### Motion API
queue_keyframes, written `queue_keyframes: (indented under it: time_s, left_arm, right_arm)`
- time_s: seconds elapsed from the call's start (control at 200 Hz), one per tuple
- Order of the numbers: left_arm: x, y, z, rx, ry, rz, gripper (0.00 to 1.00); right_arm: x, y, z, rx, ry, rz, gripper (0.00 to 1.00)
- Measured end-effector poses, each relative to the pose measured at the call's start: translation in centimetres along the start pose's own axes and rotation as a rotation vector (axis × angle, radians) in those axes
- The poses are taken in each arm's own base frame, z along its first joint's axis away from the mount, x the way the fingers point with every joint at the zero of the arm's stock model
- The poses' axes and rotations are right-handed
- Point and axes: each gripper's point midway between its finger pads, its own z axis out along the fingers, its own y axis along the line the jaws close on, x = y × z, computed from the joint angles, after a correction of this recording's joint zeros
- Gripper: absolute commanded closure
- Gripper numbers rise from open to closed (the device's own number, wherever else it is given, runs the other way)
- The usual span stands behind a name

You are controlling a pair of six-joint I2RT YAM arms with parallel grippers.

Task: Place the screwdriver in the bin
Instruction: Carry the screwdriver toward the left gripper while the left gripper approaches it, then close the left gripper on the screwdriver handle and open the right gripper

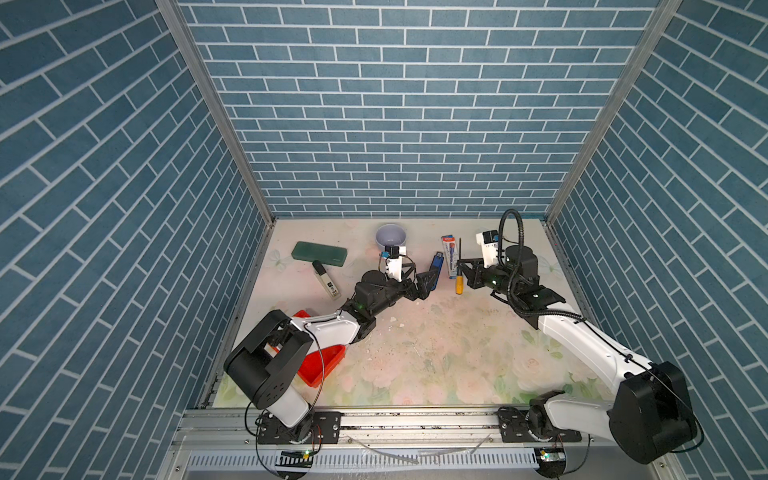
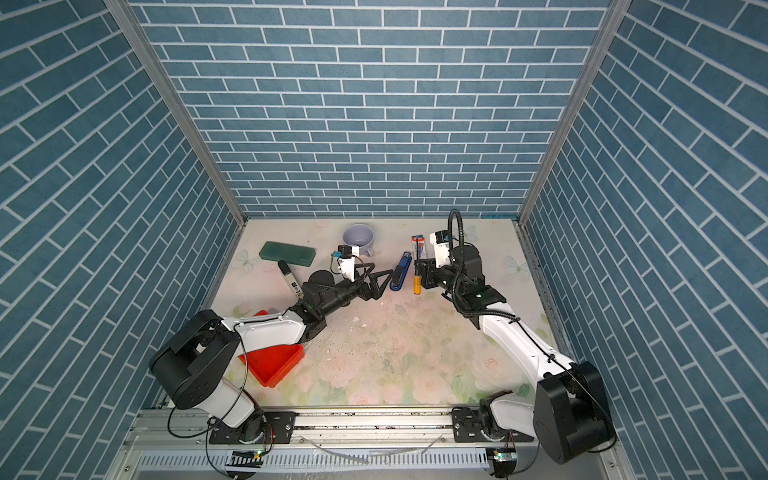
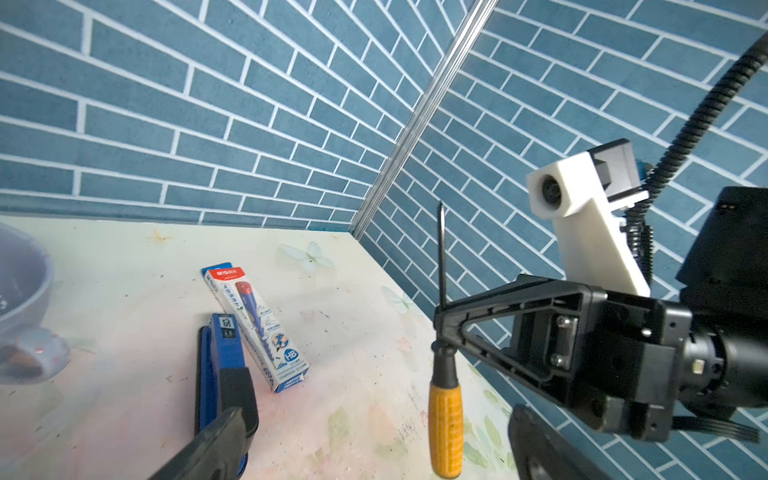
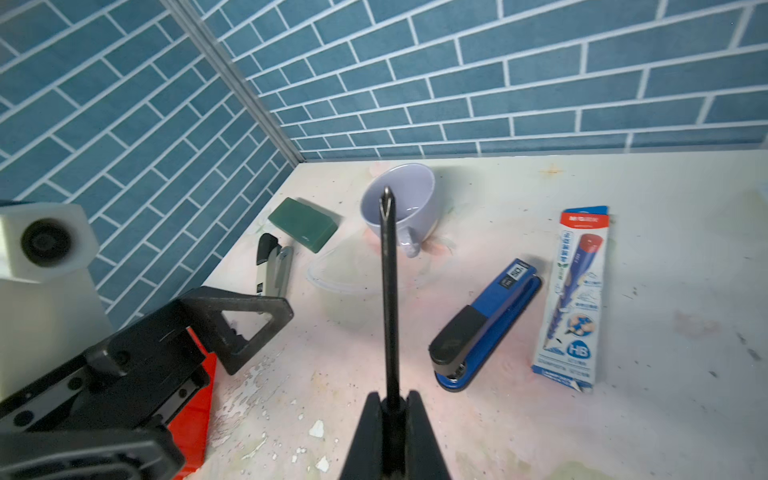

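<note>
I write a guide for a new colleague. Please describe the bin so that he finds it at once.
Look at the front left corner of the floral table, where the left arm reaches over it. Half hidden under that arm lies the bin, a shallow square tray. It is bright red, unlike the dark green case and grey marker behind it.

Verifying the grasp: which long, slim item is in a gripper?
The yellow-handled screwdriver, clamped by the right gripper; stapler, marker and pencil box lie free on the table.
</note>
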Motion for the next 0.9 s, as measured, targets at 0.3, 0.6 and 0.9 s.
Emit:
queue_keyframes:
  time_s: [0.3,0.6,0.9]
  left_arm:
    - [0.9,-1.1,1.3,0.052,0.016,-0.004,0.18]
    - [1.0,-1.5,1.4,0.059,0.016,-0.009,0.34]
    - [1.0,-1.9,1.9,0.072,0.017,-0.012,0.54]
  right_arm:
    - [-0.2,2.9,1.5,-0.117,-0.008,0.010,1.00]
    - [-1.9,4.8,1.2,-0.197,-0.054,-0.003,1.00]
    - [-2.2,5.8,1.2,-0.250,-0.055,0.000,1.00]
